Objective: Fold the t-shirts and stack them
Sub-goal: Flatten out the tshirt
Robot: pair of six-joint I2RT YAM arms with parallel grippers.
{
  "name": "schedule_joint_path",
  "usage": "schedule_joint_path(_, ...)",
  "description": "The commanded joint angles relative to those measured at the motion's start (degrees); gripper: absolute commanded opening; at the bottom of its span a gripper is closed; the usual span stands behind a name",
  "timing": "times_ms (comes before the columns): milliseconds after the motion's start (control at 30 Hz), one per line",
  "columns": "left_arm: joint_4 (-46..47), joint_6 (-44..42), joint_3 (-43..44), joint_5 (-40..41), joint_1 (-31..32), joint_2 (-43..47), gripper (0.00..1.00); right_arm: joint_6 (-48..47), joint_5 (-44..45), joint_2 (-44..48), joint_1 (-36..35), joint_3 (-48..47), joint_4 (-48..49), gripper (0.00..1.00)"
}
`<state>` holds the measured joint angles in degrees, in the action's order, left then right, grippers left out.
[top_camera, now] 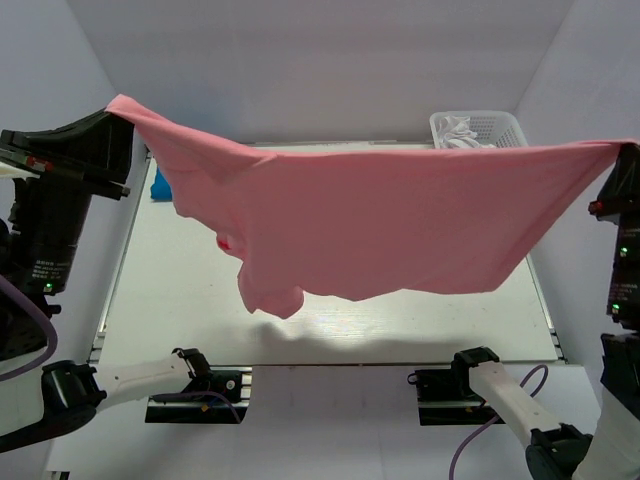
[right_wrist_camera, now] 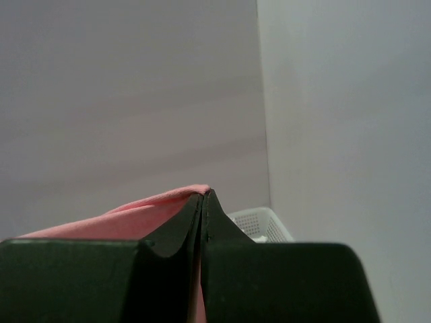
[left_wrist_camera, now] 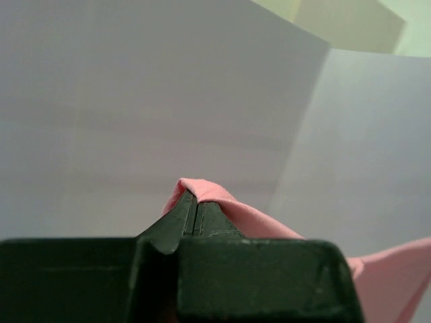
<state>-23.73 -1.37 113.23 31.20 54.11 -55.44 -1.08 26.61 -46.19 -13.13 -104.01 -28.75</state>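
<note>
Pink shirt (top_camera: 400, 220) stretched flat in mid-air over the table (top_camera: 180, 300) — corner at 10 o'clock pinched in the closed left gripper (left_wrist_camera: 195, 200), corner at 3 o'clock clamped by the right gripper (right_wrist_camera: 204, 195). Lower edge sagging, wrinkled, toward 7 o'clock. At 9 o'clock, mostly hidden — probably the blue shirt (top_camera: 160, 185).

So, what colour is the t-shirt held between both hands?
The t-shirt is salmon pink, clearest in top external view.

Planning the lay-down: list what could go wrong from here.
1. The left gripper and right gripper each pinch only a thin edge of the pink t-shirt; it may slip out.
2. Its left side hangs lower and bunched, so it could land creased.
3. Lowered, it might drag over the blue t-shirt.
</note>
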Motion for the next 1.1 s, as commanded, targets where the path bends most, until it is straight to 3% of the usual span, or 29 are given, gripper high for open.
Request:
schedule_joint_path(0,-4.8,2.9,1.9,-11.7,-0.4,-0.9,0.00,-0.9,-1.6,2.3,0.3,-1.8,-0.2,0.00)
schedule_joint_path(400,-5.6,13.1,0.6,-43.6,-0.9,7.4,0.00,3.8,-13.3,7.3,0.4,-1.9,-2.3,0.00)
schedule_joint_path(700,-6.9,15.4,1.8,-42.5,-0.9,8.4,0.00,4.9,-13.2,10.2,0.4,-1.6,-1.7,0.00)
schedule_joint_path(933,-8.0,13.5,-4.5,-23.1,-0.9,4.6,0.00,8.5,-9.8,8.3,0.4,10.7,0.9,0.00)
schedule_joint_path(1067,-2.4,11.6,-15.7,-4.2,-0.9,3.1,0.00,11.3,-9.6,7.4,0.4,21.5,5.9,0.00)
